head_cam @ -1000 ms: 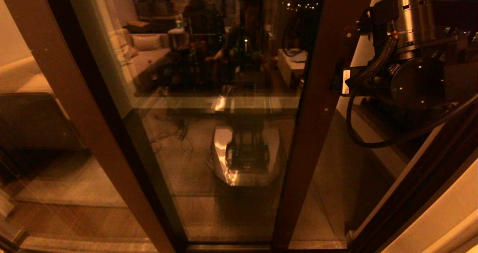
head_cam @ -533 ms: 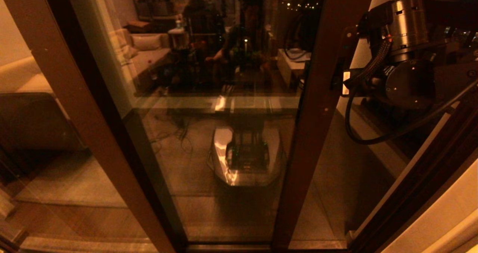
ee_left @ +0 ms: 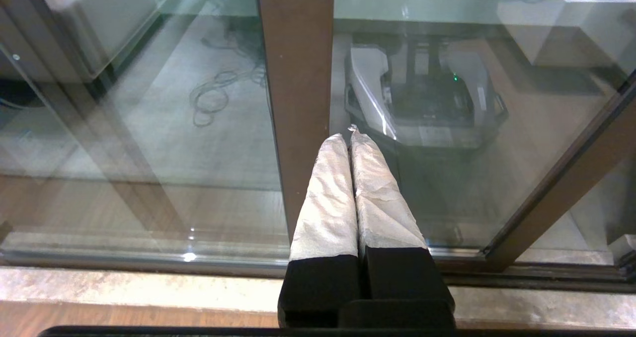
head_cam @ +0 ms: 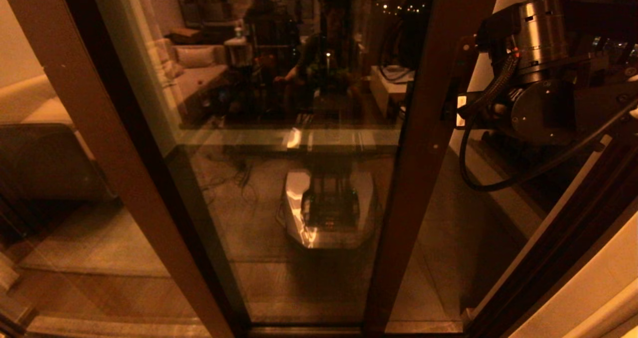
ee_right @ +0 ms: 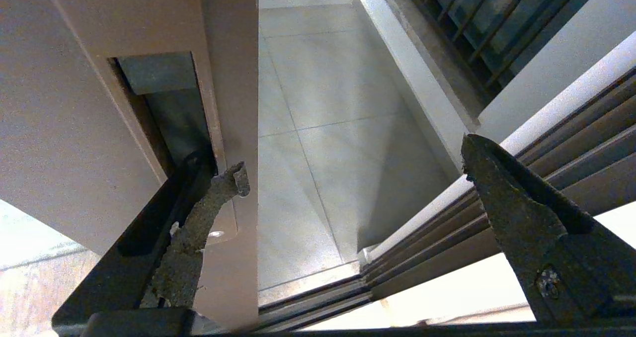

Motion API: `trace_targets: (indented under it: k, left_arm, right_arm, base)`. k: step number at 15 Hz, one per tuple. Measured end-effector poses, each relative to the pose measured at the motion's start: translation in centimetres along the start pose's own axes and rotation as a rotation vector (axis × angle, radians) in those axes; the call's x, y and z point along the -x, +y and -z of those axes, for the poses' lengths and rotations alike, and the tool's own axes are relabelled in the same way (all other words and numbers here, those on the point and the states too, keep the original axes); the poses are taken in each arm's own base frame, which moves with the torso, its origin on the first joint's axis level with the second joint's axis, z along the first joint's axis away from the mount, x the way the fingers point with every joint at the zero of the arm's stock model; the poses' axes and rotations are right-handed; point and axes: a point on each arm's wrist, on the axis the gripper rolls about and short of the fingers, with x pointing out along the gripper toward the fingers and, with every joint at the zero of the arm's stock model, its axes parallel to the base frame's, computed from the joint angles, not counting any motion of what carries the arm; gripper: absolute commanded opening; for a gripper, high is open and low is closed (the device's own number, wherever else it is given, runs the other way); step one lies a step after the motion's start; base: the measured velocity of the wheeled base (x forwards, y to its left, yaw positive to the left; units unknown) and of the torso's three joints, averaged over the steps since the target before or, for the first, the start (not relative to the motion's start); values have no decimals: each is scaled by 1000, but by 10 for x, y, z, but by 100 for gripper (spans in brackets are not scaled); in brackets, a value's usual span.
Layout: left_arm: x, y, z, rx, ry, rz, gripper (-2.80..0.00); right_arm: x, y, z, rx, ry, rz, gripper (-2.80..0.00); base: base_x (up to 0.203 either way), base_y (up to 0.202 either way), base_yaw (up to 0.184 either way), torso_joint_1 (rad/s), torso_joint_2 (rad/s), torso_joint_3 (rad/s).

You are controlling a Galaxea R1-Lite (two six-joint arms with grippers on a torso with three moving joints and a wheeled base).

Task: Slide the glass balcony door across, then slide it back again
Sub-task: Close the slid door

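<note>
Since the earlier view, the right arm had drifted slightly down beside the glass balcony door [head_cam: 299,143], which had barely shifted. The right gripper [ee_right: 348,178] had wide fingers, one in the handle slot [ee_right: 164,108]. The left gripper [ee_left: 352,143] stayed parked, fingers pressed together.

No readable text, label, brand, number or sign anywhere: none on the door frame, the glass, the arms or the reflected room.
</note>
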Motion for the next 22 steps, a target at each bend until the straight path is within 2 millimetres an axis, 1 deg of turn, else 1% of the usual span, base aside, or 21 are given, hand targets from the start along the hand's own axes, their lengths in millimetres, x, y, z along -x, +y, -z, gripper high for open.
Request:
trace_targets:
  k: [6,16,22]
  left_arm:
    - [0,0,0,0,0,0,-280]
    - [0,0,0,0,2,0,-280]
    - [0,0,0,0,0,0,-280]
  right_arm:
    - [-6,-7,-1,-3,4,24,0]
    - [-11,-15,-2,-2,7,54,0]
    - [-14,-26,-4,-4,8,86,0]
  base:
    - [0,0,0,0,0,0]
    - [0,0,0,0,0,0]
    - [0,0,0,0,0,0]
